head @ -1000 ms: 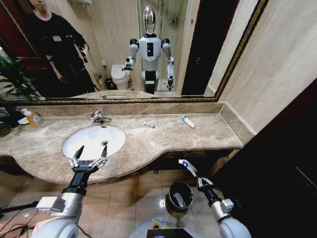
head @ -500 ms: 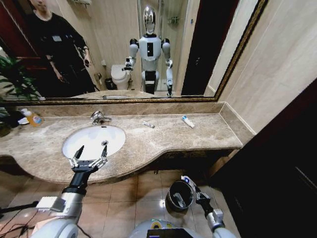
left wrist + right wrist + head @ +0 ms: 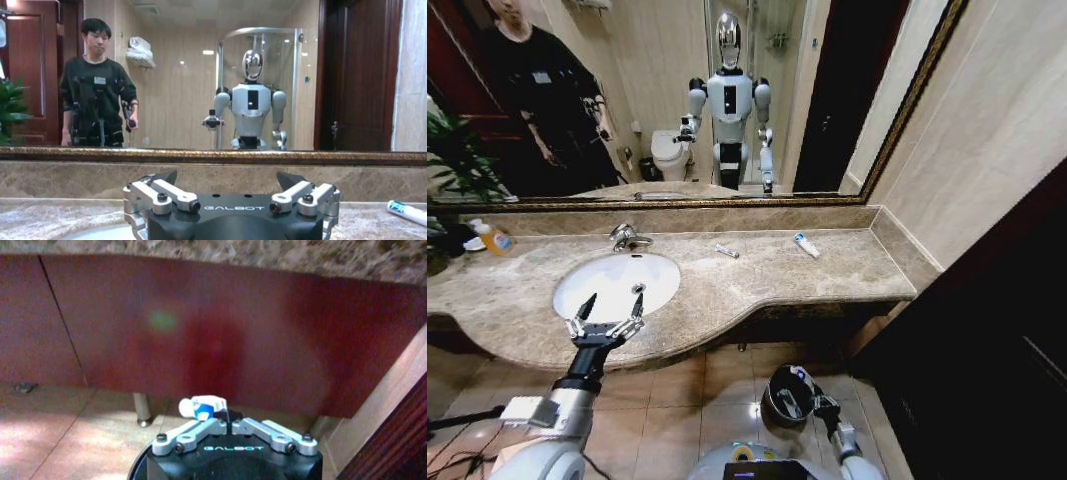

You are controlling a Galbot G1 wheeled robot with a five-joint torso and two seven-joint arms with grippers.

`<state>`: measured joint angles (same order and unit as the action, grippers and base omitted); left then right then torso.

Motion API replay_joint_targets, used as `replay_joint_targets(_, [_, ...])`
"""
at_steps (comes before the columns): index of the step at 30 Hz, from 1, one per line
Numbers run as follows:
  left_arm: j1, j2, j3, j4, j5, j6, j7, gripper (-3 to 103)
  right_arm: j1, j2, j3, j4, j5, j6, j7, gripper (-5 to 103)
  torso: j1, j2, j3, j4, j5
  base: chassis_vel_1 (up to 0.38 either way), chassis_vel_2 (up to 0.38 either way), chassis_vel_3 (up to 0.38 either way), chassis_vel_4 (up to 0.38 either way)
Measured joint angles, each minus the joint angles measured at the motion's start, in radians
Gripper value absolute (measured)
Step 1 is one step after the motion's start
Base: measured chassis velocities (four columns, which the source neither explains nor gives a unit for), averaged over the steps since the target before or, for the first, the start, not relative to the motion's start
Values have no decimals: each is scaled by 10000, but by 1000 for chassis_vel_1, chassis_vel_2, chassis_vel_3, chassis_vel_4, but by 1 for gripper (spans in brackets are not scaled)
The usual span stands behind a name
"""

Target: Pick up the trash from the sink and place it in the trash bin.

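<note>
Since a sec ago the right gripper [image 3: 810,396] has dropped from beside the counter's front edge down to the trash bin [image 3: 779,405] on the floor, w/ its white-blue tube [image 3: 800,374] now sitting right over the bin's rim instead of up at counter height. In the right wrist view the right gripper [image 3: 230,421] is pinching that white-blue tube [image 3: 201,406] between closed fingertips, w/ the dark red cabinet front [image 3: 200,335] just behind it. A pale scrap is lying inside the bin already.

The left gripper [image 3: 608,314] is hovering over the front edge of the sink [image 3: 577,295], fingers spread wide & holding nothing; it hasn't moved. The left wrist view is showing the same left gripper [image 3: 227,184] open, facing the mirror.

Out on the marble countertop [image 3: 827,270], right of the sink, a second white-blue tube [image 3: 806,245] is lying near the back wall, and a small silvery wrapper [image 3: 727,251] is lying nearer the chrome faucet [image 3: 625,237]. An orange-yellow bottle [image 3: 493,237] is standing at the far left of the counter.
</note>
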<state>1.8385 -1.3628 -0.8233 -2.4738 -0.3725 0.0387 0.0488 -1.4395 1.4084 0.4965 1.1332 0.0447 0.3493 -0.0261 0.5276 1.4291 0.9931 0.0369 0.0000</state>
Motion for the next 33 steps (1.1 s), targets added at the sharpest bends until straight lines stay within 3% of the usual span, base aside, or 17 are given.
replay_joint_targets(2, [0,0,0,0,0,0,0,100,91,102,-22,-189,-237,36,124,-1,0,0,0,0,0,0,0,0,0])
replay_joint_targets(9, [0,0,-1,0,0,0,0,100,202,314,-50,-595,-767,349,276,25,0,0,0,0,-1,0,0,0,0])
replay_joint_targets(12, [0,0,0,0,0,0,0,100,193,325,-57,-654,-779,403,316,31,0,0,0,0,0,0,0,0,0])
replay_joint_targets(16, [0,0,0,0,0,0,0,100,166,293,-58,-742,-770,510,391,52,0,0,0,0,-1,0,0,0,0])
replay_joint_targets(24, [0,0,0,0,0,0,0,100,116,224,-54,-821,-695,630,463,74,0,0,0,-1,0,0,0,0,0])
replay_joint_targets(28, [0,0,0,0,0,0,0,100,79,212,-53,-806,-652,668,500,95,0,0,0,-1,1,0,0,0,0])
replay_joint_targets(33, [0,1,0,0,0,0,0,100,-55,92,-56,-474,-528,614,501,100,0,0,0,0,0,0,0,0,0])
